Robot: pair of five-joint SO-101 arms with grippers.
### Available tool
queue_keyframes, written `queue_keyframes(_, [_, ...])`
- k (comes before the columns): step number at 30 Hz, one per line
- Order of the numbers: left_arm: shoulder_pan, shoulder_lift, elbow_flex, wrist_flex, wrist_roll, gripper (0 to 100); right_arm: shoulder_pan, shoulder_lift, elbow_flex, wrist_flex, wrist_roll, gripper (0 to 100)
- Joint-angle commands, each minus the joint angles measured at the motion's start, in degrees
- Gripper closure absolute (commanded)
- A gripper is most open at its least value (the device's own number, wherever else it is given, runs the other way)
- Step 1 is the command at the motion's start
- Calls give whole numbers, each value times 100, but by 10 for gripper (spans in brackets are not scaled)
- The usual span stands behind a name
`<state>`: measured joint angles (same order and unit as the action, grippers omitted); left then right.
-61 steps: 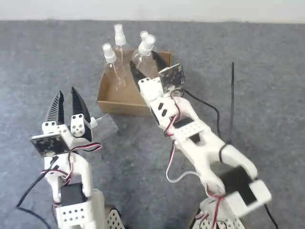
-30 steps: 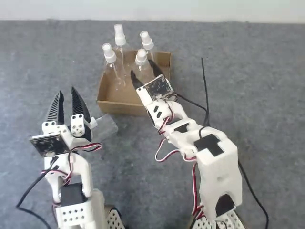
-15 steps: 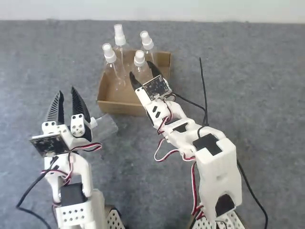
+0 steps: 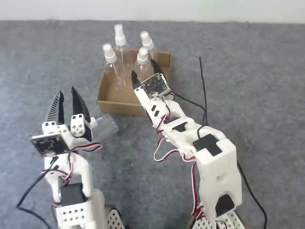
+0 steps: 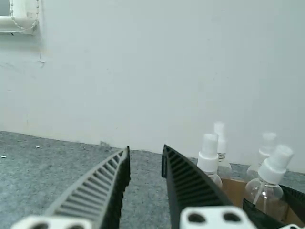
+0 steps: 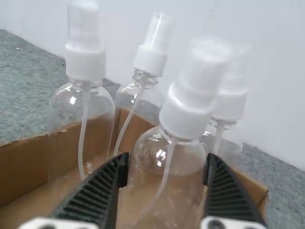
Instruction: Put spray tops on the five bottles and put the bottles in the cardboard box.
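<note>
Near the far edge of the grey carpeted tabletop (image 4: 267, 95), a shallow brown cardboard box (image 4: 116, 106) with four clear plastic spray-topped bottles (image 4: 109, 52) upright inside. Right gripper (image 4: 143, 68) with jaws apart astride the nearest bottle (image 6: 162, 176) — likely to topple it if drawn back crooked. Left gripper (image 4: 66, 91) slightly parted, empty, beside a fifth clear bottle (image 4: 106, 125) lying off the box's front-left corner — easily rolled away.

Print check: nothing legible. No readable text, label, number or sign on bottles (image 6: 83, 102) or box (image 4: 116, 106).
</note>
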<state>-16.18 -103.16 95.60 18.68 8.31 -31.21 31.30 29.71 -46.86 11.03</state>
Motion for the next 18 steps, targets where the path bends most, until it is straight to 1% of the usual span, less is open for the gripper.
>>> queue_keyframes(1, [18, -97, -66, -167, -70, 891, -57, -180, -246, 75, 35, 816])
queue_keyframes(8, [18, -97, -57, -167, -79, 891, -84, -180, -246, 84, 35, 812])
queue_keyframes(13, [18, -97, -57, -167, -79, 891, -110, -136, -237, 110, 35, 704])
queue_keyframes(18, [18, -97, -57, -167, -79, 891, -145, -171, -132, 101, 35, 702])
